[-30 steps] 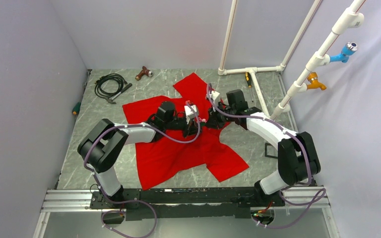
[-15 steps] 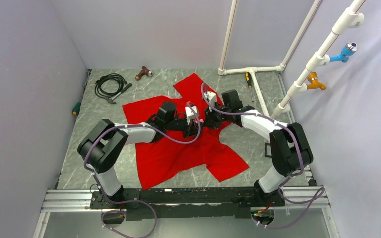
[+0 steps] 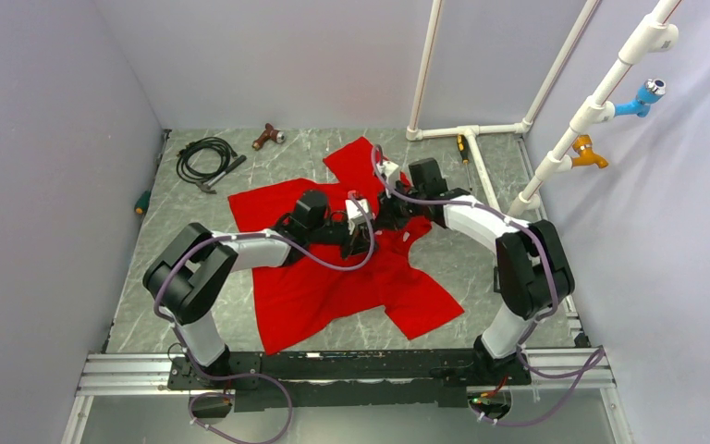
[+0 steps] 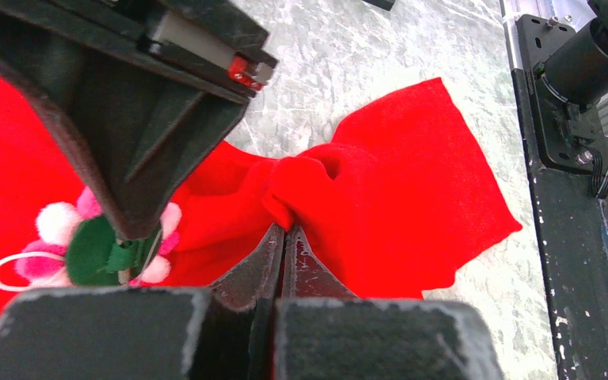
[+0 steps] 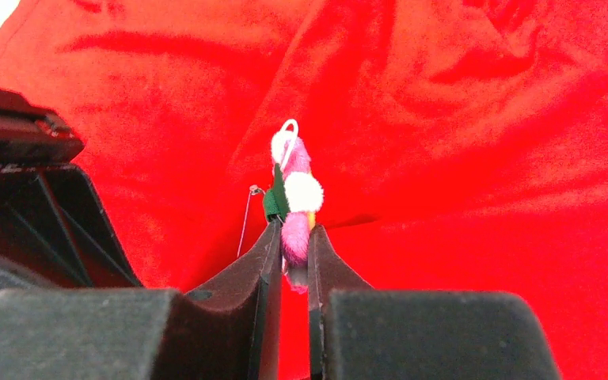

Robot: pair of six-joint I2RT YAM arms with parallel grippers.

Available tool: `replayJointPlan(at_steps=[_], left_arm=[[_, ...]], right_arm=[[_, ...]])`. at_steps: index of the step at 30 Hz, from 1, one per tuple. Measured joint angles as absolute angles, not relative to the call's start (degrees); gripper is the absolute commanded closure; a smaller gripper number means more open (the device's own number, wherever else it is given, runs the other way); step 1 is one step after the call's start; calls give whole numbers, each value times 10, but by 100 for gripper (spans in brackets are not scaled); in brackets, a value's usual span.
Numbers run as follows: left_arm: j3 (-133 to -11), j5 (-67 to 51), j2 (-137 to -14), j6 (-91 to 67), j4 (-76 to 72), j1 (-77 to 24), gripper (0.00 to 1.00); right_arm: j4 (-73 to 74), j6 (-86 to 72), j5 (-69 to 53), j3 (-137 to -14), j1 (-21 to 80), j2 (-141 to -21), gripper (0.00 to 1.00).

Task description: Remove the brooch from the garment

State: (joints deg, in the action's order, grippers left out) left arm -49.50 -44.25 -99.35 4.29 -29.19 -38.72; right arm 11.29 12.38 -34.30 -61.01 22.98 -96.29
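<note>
Two-finger right end effector (image 5: 291, 237) is narrow, clamped on the brooch (image 5: 297, 190); pink-white petals stand above its tips. Left end effector (image 4: 283, 237) is fully closed, pinching a red fold of the garment (image 4: 396, 174) near the brooch. Garment lies spread on grey bench (image 4: 348, 55).

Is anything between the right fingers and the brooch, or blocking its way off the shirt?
Nothing visible. The right gripper has its fingers shut on the small pink-and-white flower brooch; the left gripper pinches a fold of the large red T-shirt beside it.
</note>
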Motion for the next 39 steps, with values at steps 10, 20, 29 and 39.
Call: replayJointPlan(at_steps=[10,20,29,39], left_arm=[[-487,-441,-981,18,-297,-373,52],[-474,-440,-895,22,-275,-350,1],[-479,-421,-765,21,-168,-289,1],[-548,-487,-699,6,-44,-246,19]], right_arm=[[154,100,-369,-699,192,-992,100],[194,52,-460,-741,134,-993,100],[220,5,-547,-743,130,-953,100],[195,-79,-619,-747,162,-873,100]])
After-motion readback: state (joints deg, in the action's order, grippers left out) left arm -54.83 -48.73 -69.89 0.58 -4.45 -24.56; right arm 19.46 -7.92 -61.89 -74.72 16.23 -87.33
